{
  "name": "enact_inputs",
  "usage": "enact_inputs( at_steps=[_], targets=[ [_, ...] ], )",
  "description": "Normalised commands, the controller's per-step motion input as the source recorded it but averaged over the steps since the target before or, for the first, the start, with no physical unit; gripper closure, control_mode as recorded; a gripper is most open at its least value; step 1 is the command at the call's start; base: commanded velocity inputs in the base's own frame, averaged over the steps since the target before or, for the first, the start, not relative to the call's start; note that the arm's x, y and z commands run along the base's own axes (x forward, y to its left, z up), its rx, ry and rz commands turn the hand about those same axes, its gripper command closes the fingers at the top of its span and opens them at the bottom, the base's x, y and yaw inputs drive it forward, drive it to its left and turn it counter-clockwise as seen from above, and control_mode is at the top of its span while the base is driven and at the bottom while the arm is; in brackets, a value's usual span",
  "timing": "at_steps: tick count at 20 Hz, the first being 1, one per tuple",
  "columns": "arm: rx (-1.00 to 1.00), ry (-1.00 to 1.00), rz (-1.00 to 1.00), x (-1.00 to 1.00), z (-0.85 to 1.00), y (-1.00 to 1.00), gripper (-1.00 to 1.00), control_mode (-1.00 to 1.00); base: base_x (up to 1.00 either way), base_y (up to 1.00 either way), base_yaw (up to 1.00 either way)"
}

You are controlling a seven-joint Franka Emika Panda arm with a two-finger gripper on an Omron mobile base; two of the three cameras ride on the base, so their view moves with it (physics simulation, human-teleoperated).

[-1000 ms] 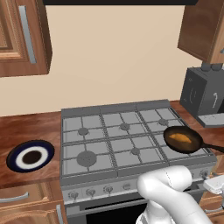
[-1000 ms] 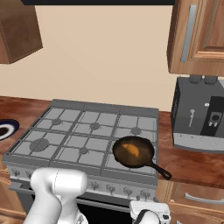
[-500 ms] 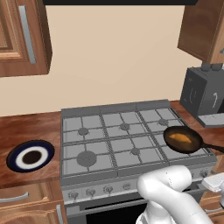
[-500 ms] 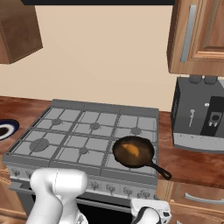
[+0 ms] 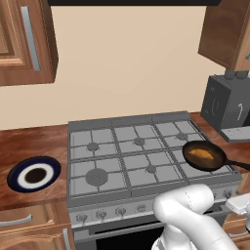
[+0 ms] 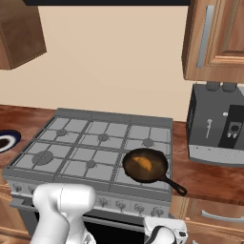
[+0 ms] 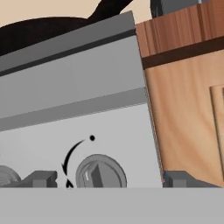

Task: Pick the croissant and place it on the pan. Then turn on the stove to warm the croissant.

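- The tool point(image 7: 103, 181) hangs low in front of the wide grey metal gas stove point(image 5: 132, 161), at its right front corner; its two dark tips stand well apart, one on either side of a small round grey metal knob point(image 7: 101, 173), closed on nothing.
- That knob, the rightmost of the front row, looks rigid and smooth, with a raised ridge across its face; I judge the ridge the best place to pinch, since the round rim could slip when turned. A curved black arrow and a dot are printed beside it.
- The lower part of the knob is cut off at the bottom of the hand view, and a second knob point(image 7: 8, 177) barely shows at the left edge; whether the tips touch the front panel I cannot tell.
- Right of the panel is a brown wooden cabinet front point(image 7: 188, 109).
- Above, on the stove's front right burner, sits the round dark frying pan point(image 6: 145, 165), its long thin black handle reaching over the stove's right front corner.
- The small golden-orange crescent croissant point(image 6: 142, 163) lies inside the pan; it is probably light, soft and flaky, and needs no more handling.
- No flame is discernible under the pan.
- Far left on the wooden surface point(image 5: 29, 141) rests a round blue-rimmed plate point(image 5: 34, 174).
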Motion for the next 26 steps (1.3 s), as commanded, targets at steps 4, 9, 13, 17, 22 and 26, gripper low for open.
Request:
enact_inputs(
  at_steps=[4, 9, 13, 17, 22, 26],
  targets=[
    [0.00, 0.00, 0.00, 0.07, -0.13, 0.00, -1.00, -1.00, 0.00, 0.00, 0.00],
    [0.00, 0.00, 0.00, 0.12, -0.09, 0.06, 1.00, -1.00, 0.00, 0.00, 0.00],
    [0.00, 0.01, 0.00, 0.14, 0.00, 0.09, 1.00, -1.00, 0.00, 0.00, 0.00],
    [0.00, 0.01, 0.00, 0.13, 0.00, 0.03, 1.00, -1.00, 0.00, 0.00, 0.00],
    [0.00, 0.01, -0.01, 0.07, 0.00, 0.17, 1.00, -1.00, 0.00, 0.00, 0.00],
    [0.00, 0.00, -0.08, 0.00, 0.00, 0.32, 1.00, -1.00, 0.00, 0.00, 0.00]
  ],
)
